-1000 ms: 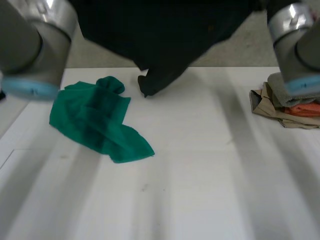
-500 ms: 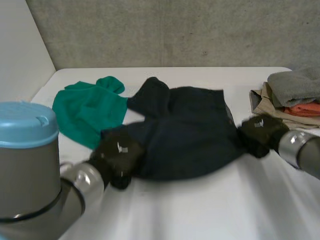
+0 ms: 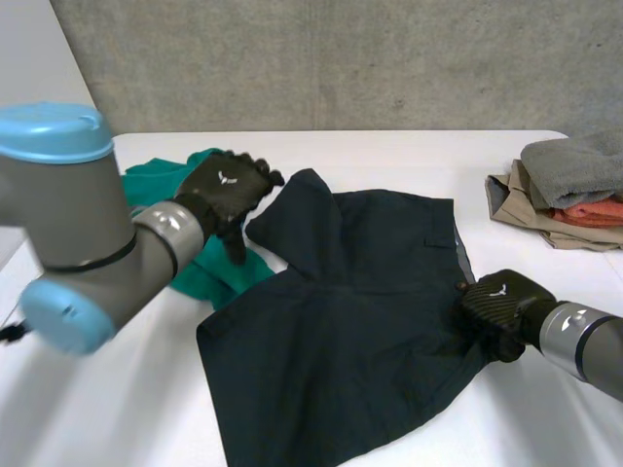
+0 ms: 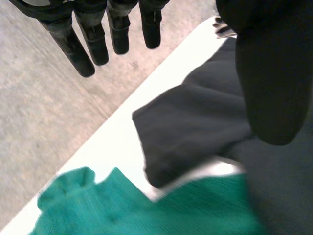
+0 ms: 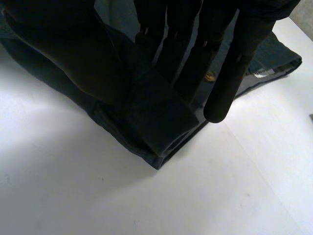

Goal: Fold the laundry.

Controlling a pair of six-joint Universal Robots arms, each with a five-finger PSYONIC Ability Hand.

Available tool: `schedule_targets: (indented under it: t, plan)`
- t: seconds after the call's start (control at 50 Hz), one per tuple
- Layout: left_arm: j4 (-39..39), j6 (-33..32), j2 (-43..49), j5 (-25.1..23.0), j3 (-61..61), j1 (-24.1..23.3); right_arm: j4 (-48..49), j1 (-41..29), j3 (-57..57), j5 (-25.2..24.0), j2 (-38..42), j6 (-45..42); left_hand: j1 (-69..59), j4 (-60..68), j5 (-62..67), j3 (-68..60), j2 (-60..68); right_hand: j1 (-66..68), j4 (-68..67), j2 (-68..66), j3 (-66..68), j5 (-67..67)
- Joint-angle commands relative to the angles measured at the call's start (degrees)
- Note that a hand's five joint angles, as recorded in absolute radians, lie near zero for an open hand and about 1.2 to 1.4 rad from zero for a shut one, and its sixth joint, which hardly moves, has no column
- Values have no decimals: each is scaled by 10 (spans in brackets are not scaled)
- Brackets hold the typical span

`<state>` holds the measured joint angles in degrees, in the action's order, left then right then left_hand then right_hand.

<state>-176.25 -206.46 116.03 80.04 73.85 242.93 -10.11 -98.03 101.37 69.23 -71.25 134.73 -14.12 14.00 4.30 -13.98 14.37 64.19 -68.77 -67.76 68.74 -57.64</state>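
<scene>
Left hand (image 3: 227, 189): fingers straight and spread, nothing held; over the green cloth (image 3: 216, 269), near one leg of the shorts (image 3: 350, 331).
Right hand (image 3: 498, 305): straight fingers and thumb pinch a raised fold at the shorts' waistband edge.
Shorts: dark, spread flat mid-worktop (image 3: 389, 154), leg side touching the green cloth.
Green cloth: crumpled, beside the shorts.
Folded pile (image 3: 569, 190): grey, orange and tan, well apart from the shorts.

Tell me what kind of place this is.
Probably a robotics lab or test bench rather than a home: a bare white table stands against a plain concrete wall. On it lie spread dark shorts, a green cloth and a stack of laundry at the right.
</scene>
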Motion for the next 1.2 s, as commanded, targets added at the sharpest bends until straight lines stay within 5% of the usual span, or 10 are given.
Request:
schedule_targets:
  t: [0.02, 0.24, 0.36, 0.56, 0.64, 0.7, 0.78, 0.94, 1.12, 1.2]
  plan:
    - [-7, -45, 158, -90, -153, 32, 37, -13, 13, 13, 7, 2, -106, 107, 104, -107, 103, 158, -112, -122, 113, -124]
    - [84, -112, 340, -125, -371, 41, 66, -9, 23, 14, 7, 14, -154, 156, 153, -156, 152, 158, -112, -122, 113, -124]
    - [112, -157, 383, -99, -441, 31, 73, -8, 28, 14, 7, 15, -171, 172, 169, -172, 169, 158, -112, -122, 113, -124]
    - [114, -205, 416, -71, -484, 3, 76, -7, 35, 14, -2, 17, -353, 354, 351, -354, 350, 158, -112, -122, 113, -124]
    - [113, -244, 423, -57, -484, -3, 76, -6, 37, 14, -6, 18, -614, 615, 612, -615, 611, 158, -112, -122, 113, -124]
    - [114, -257, 424, -45, -480, -4, 76, -7, 37, 14, -6, 19, -659, 660, 657, -660, 656, 158, -112, -122, 113, -124]
    - [120, -270, 416, -13, -464, -4, 76, -8, 37, 14, -6, 19, -659, 660, 657, -660, 656, 158, -112, -122, 113, -124]
    - [124, -268, 359, 184, -399, -6, 76, -11, 39, 14, -7, 16, -659, 660, 657, -660, 656, 158, -112, -122, 113, -124]
    - [161, -241, 322, 253, -371, -40, 76, -19, 41, 14, -8, 18, -659, 660, 657, -660, 656, 158, -112, -122, 113, -124]
    - [164, -211, 316, 237, -369, -54, 76, -20, 42, 14, -11, 18, -56, 58, 55, -58, 54, 158, -112, -122, 113, -124]
